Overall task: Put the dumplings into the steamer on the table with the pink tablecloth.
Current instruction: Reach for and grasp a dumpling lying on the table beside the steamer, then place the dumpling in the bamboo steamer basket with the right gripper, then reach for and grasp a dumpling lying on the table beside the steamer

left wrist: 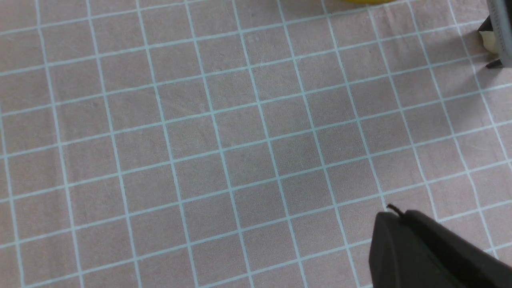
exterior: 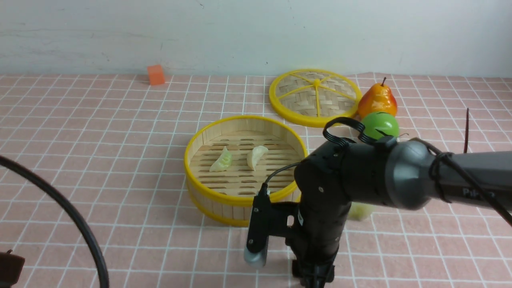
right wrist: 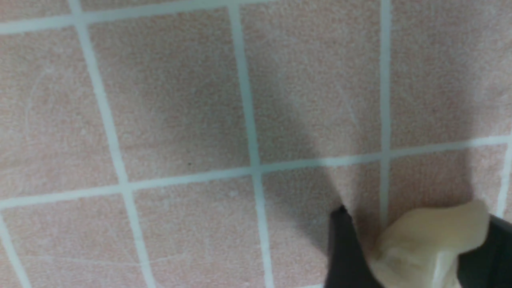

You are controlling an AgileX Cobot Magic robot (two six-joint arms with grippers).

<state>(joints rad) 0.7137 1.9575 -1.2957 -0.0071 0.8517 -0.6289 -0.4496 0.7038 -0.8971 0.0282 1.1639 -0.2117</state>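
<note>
Closest to the lens, the right arm (exterior: 360,176) bends down over the pink tablecloth (exterior: 100,160). Its wrist view shows the right gripper (right wrist: 416,250) with two dark fingers (right wrist: 344,256) pressed against either side of one dumpling (right wrist: 432,236), low over the table (right wrist: 180,100). Two more dumplings, one (exterior: 222,161) beside the other (exterior: 257,157) but not touching, lie on the slatted floor of the single steamer (exterior: 208,132), which stands mid-table just beyond the arm. A fourth, pale and blurred (exterior: 360,211), sits on the cloth right behind the arm, which makes four dumplings counted. Of the left gripper (left wrist: 420,248) only one dark finger shows above bare cloth, so I cannot tell whether it is apart or together. Farther back lie one woven lid (exterior: 315,97), one pear (exterior: 377,101) touching one green round fruit (exterior: 380,125), and one orange cube (exterior: 155,75) by the wall.
</note>
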